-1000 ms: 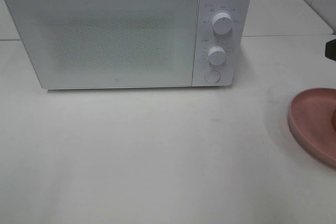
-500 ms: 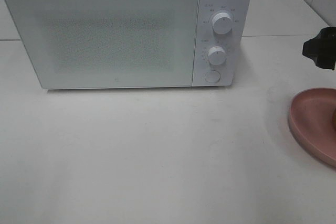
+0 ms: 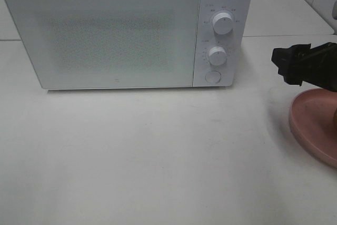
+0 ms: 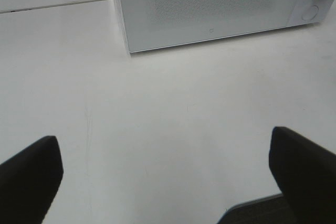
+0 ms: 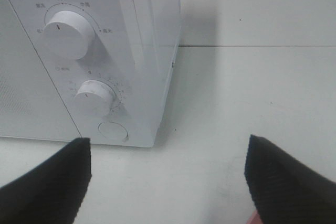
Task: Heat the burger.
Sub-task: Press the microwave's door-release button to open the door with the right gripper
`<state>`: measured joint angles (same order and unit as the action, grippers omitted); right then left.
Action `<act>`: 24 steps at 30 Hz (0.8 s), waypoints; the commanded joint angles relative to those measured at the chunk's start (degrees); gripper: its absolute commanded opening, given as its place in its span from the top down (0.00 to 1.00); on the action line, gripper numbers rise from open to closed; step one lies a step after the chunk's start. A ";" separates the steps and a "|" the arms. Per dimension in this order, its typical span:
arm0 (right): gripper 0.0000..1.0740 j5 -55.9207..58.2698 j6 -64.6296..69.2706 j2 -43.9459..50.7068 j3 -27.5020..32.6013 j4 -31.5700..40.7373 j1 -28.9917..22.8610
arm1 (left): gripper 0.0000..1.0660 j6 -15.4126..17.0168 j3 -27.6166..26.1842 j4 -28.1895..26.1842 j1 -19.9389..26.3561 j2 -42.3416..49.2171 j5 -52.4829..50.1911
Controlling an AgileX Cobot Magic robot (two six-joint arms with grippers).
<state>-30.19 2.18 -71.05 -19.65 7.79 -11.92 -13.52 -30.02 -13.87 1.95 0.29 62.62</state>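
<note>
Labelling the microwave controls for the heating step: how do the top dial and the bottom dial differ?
The top dial looks a bit larger than the bottom dial. The top dial has a few spaced text labels in an arc around it; the bottom dial has a ring of fine tick marks. Both are white, round and sit one above the other on the front of the microwave.

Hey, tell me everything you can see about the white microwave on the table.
The microwave is a white, boxy, plastic-looking oven standing upright at the back of the pale table. Its door is shut, with a dotted mesh window. A panel on the right of its front carries an upper dial, a lower dial and a round button beneath. Only the table touches it.
</note>
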 commanded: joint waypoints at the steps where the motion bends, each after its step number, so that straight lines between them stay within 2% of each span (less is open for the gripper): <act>1: 0.29 -6.76 -4.53 -0.97 1.83 4.47 -2.58 | 0.06 0.40 0.11 -0.17 -0.17 1.38 -0.46; 11: 0.29 -17.19 -14.90 -6.07 3.84 18.91 -11.34 | 0.06 0.40 0.11 -0.11 -0.17 1.38 -0.46; 13: 0.29 -20.28 -17.48 -7.96 3.84 22.86 -14.38 | 0.06 0.40 0.11 -0.11 -0.17 1.38 -0.46; 23: 0.29 -33.29 -19.54 -15.36 3.84 32.89 -24.58 | 0.06 0.40 0.11 -0.11 -0.17 1.38 -0.46; 24: 0.29 -36.61 -19.54 -17.02 3.78 36.27 -26.59 | 0.06 0.40 0.11 -0.11 -0.17 1.38 -0.46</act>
<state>-64.92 -16.79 -88.29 -15.99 43.14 -38.27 -13.52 -30.02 -13.87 1.95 0.29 62.62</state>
